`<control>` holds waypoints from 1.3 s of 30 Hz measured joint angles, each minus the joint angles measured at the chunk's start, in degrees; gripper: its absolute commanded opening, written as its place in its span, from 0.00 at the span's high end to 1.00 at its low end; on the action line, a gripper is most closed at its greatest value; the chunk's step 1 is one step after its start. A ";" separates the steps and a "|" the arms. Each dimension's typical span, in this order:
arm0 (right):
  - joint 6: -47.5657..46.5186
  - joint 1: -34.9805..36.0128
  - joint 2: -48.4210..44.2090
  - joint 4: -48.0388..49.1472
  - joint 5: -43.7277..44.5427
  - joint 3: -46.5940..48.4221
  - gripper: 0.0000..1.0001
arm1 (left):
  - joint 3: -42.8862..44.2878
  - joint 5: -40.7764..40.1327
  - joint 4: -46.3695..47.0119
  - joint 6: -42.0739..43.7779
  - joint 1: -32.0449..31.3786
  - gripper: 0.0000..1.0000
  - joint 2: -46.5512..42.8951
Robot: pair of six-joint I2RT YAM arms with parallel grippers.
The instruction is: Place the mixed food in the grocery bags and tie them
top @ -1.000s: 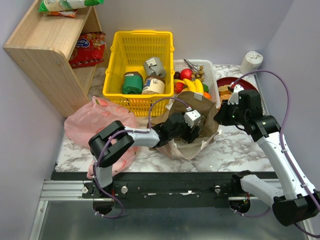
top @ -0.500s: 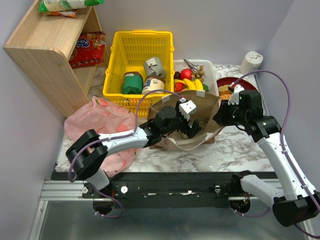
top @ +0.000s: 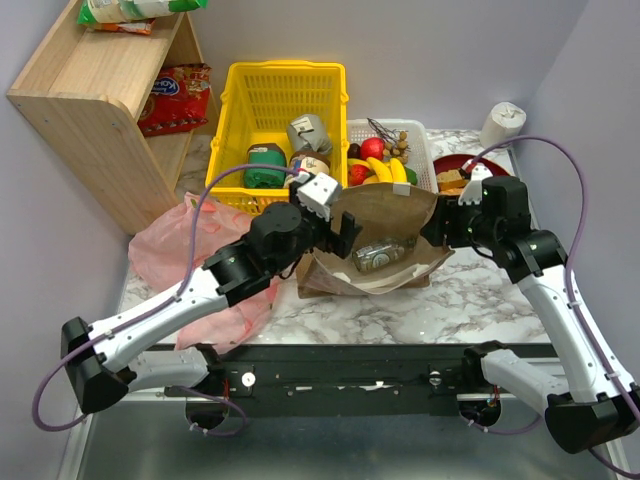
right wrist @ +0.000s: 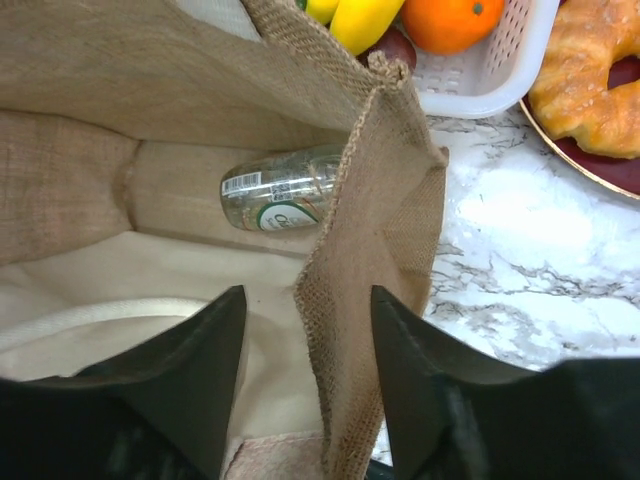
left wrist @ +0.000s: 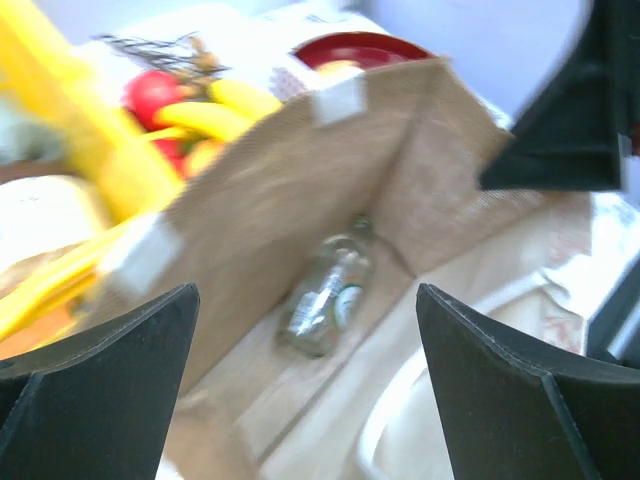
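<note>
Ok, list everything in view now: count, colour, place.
bag: one, brown, centre
bottle: one, clear, inside bag
plastic bag: one, pink, left
basket: one, yellow, behind
tins: three, mixed, in basket
tray: one, white, beside basket
bananas: one bunch, yellow, in tray
orange: one, orange, in tray
plate: one, red, back right
roll: one, white, back corner
shelf: one, wooden, back left
packet: one, red, in shelf
crisps: one, green, atop shelf
left tool: one, black, open, at bag mouth
right tool: one, black, open, astride bag's right edge

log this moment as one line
left hand open over brown bag | right hand open astride its rim | bottle inside | bananas unpacked
</note>
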 measured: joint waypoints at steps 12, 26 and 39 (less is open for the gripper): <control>-0.15 0.00 -2.38 1.07 -0.24 3.43 0.26 | 15.91 -13.57 -10.73 -0.35 17.84 0.01 0.66; -0.37 0.00 -7.80 3.69 -0.46 3.21 0.25 | 41.31 -15.82 9.57 -21.64 35.60 0.01 22.95; 0.15 0.00 -8.52 5.07 -2.75 0.85 0.25 | 51.63 -9.94 24.06 -42.53 47.74 0.01 42.73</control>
